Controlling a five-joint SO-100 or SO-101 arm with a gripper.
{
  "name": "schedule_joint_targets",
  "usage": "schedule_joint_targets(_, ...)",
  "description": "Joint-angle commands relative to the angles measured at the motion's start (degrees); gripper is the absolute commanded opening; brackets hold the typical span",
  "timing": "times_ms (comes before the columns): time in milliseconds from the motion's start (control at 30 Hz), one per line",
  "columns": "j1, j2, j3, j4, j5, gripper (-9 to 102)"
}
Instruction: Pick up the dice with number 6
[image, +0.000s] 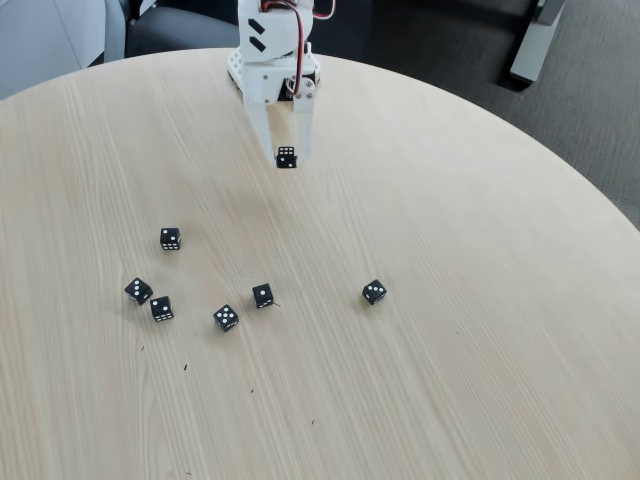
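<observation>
The white gripper (287, 158) hangs near the far edge of the round wooden table (480, 300), its two fingers pointing down and closed on a small black die (287, 157). The die looks to be off the wood, held just at the fingertips, and the face turned toward us carries a crowd of white dots in rows, so I take it for the six, though it is too small to count with certainty.

Six other black dice lie toward the near side: one alone (170, 238) on the left, a pair (149, 299) close together below it, two more (245, 307) toward the middle, and a single one (374, 291) off to the right.

By my reckoning the pick is made and the lift is under way; what remains calls for a steady grip, since the hold is only at the tips.

I can read no brand or writing anywhere.
</observation>
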Motion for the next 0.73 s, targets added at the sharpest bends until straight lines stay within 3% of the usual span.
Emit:
schedule_joint_targets(0, 0.2, 0.4, -0.9, 0.1, 0.2, 0)
schedule_joint_targets(700, -0.4, 0.4, -0.9, 0.1, 0.2, 0)
